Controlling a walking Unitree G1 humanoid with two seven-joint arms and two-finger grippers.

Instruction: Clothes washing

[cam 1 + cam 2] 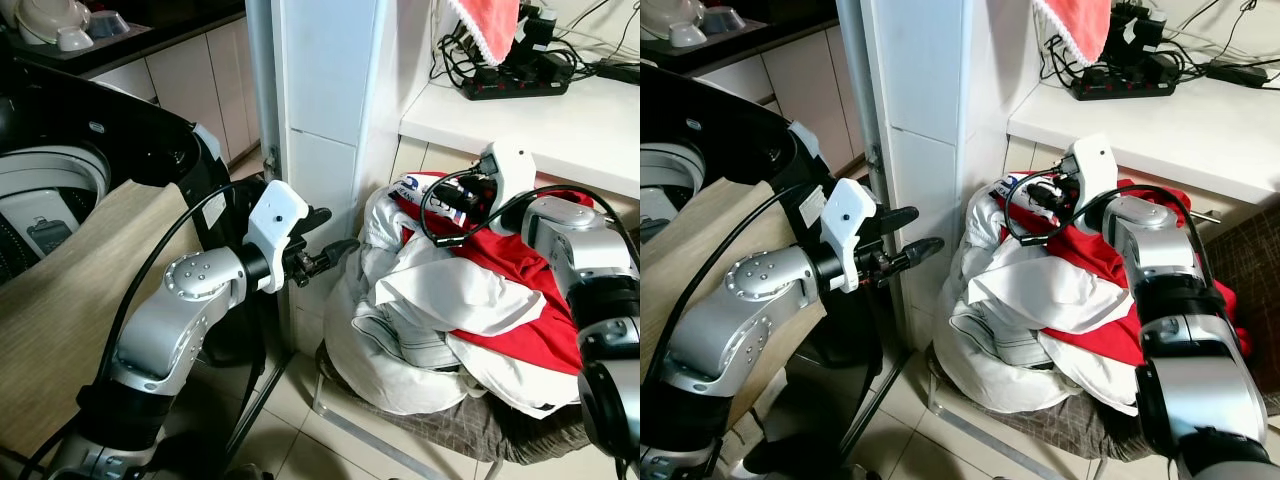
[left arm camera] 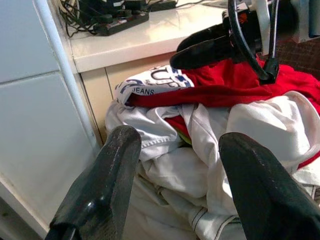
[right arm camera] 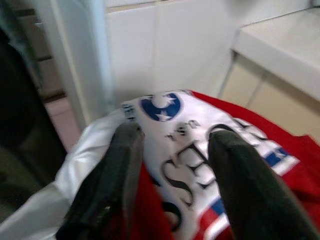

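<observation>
While the right tool is hovering with fingers spread wide over the red printed shirt atop the laundry pile, the left tool, also wide and empty, is waiting beside the pile. Risk: tangled garments dragging out together; the washer is sitting well behind the left tool.

We are reaching our right hand onto the red garment topping the laundry pile, while our left hand is hovering open beside it.
</observation>
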